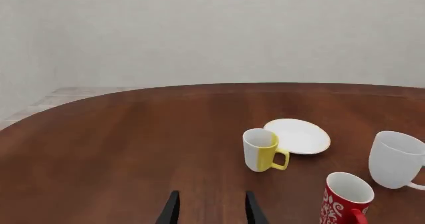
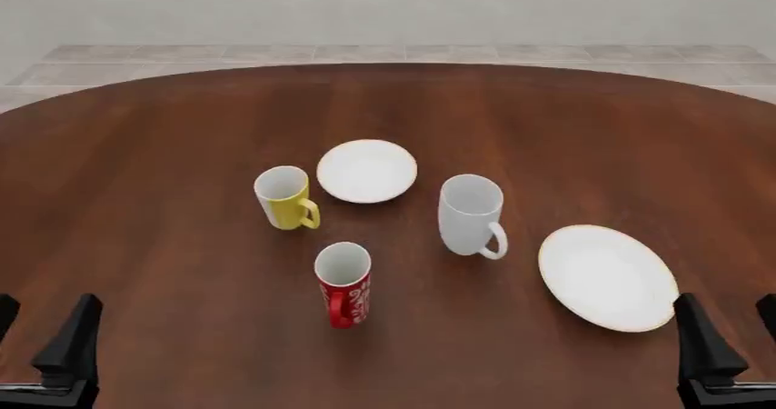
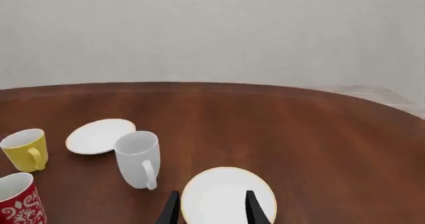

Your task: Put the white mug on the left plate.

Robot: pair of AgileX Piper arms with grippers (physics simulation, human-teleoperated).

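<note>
A broad, round, dark reddish-brown wooden table fills most of the front view, with 1 table, 2 plates, 3 mugs and 2 grippers in all. The larger round white plate with a thin golden rim lies at the lower right of that frame; the smaller round white gold-rimmed left plate lies just above the centre, bare. The plain glossy white mug with a loop handle stands upright on the wood right of centre, between the 2 plates and apart from both, its handle turned toward the lower right. The red mug with white patterning stands upright below centre, and the yellow mug with a white inside stands left of centre, near the smaller plate but not touching it. The left gripper sits at the lower left corner and the right gripper at the lower right; each has its 2 dark fingers spread apart with nothing between them.
</note>
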